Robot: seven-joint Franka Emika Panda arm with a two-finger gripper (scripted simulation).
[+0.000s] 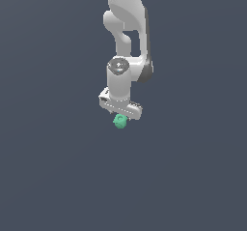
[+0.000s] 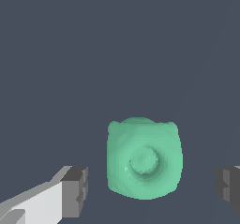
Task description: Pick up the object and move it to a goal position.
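No readable text, label, brand, number or sign anywhere in either view.

You had the object [image 2: 143,160] between the gripper's [image 2: 152,188] two fingers [image 2: 75,190], a gap on each side, directly beneath the arm [image 1: 126,36].
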